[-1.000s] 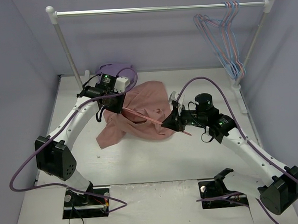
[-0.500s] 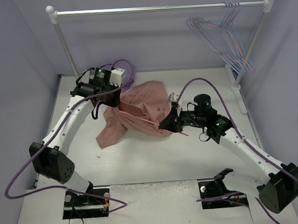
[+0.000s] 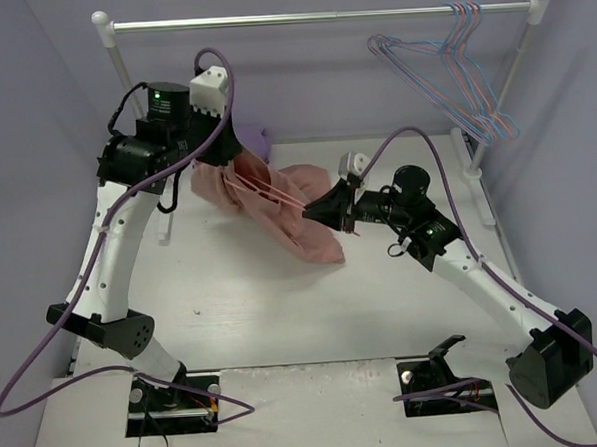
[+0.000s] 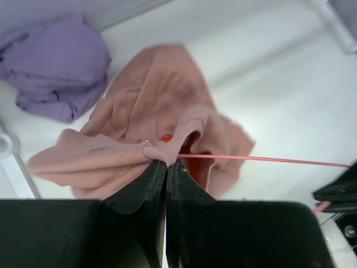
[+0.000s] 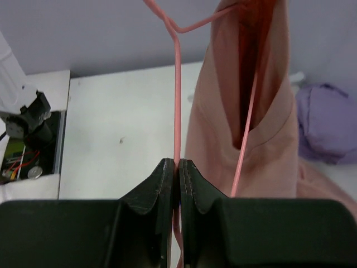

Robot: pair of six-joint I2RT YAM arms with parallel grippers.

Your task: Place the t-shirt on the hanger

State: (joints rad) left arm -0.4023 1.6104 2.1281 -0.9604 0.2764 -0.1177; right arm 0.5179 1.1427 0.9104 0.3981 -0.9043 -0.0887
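Observation:
The salmon-pink t-shirt (image 3: 296, 222) hangs lifted from the table at its upper left and trails down to the right. My left gripper (image 3: 213, 168) is shut on the ribbed collar (image 4: 159, 152), seen up close in the left wrist view as my left gripper (image 4: 166, 163). The thin pink hanger (image 3: 277, 193) runs from inside the shirt to my right gripper (image 3: 325, 210). In the right wrist view my right gripper (image 5: 177, 163) is shut on the hanger (image 5: 177, 95) near the outer end of one arm. One hanger arm passes into the t-shirt (image 5: 268, 139) through its neck opening.
A lavender garment (image 3: 258, 140) lies at the back of the table behind the shirt, also visible as the lavender garment (image 4: 56, 67). A clothes rail (image 3: 318, 17) spans the back, with several blue and pink wire hangers (image 3: 450, 65) at its right end.
My left gripper has shut on the collar and risen up and back-left, lifting the shirt off the table. My right gripper rose slightly with the hanger. The hangers on the rail swing.

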